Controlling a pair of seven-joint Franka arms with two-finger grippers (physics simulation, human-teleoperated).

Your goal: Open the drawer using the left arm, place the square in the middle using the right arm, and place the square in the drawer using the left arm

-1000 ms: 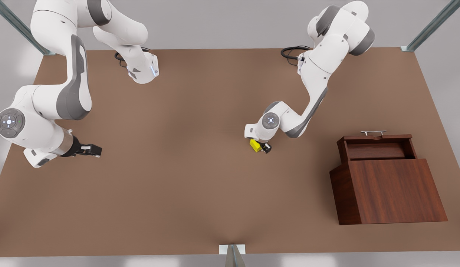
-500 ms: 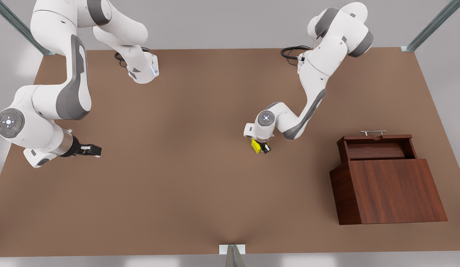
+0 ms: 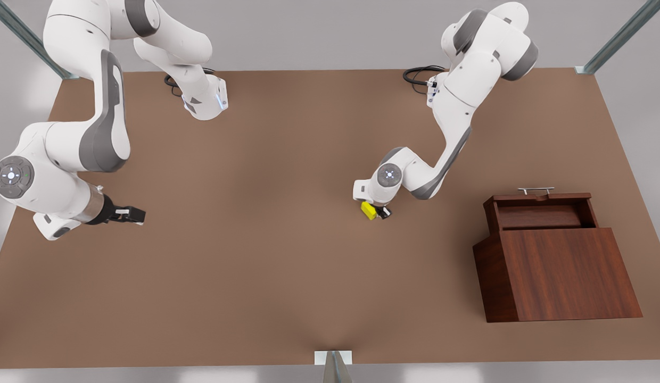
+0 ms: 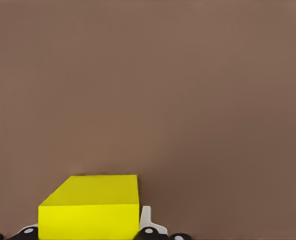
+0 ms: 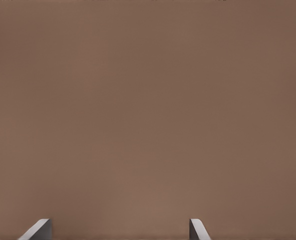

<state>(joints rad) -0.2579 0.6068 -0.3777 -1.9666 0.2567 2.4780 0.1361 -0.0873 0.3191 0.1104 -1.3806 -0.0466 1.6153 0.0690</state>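
The square point(image 3: 368, 210), a small yellow cube, is near the table's middle, and in the left wrist view the square point(image 4: 90, 210) sits right between the fingers. My left gripper point(image 3: 376, 212) points down from the arm on the front view's right and is shut on the square; I cannot tell whether the cube is off the tabletop. The drawer point(image 3: 543, 215) stands pulled out of the dark wooden cabinet point(image 3: 567, 274), its silver handle point(image 3: 536, 190) facing the back. My right gripper point(image 3: 134, 215) waits open near the front view's left edge, its fingertips point(image 5: 37, 230) apart over bare table.
The brown table point(image 3: 266, 266) spreads wide between the two arms. The cabinet takes up the front-right corner. Black cables point(image 3: 418, 74) lie by the arm bases at the back. A metal bracket point(image 3: 333, 357) marks the front edge.
The left arm's wrist swung slightly toward the front view's right, and the square shifted a little with the gripper. The right arm has barely moved.
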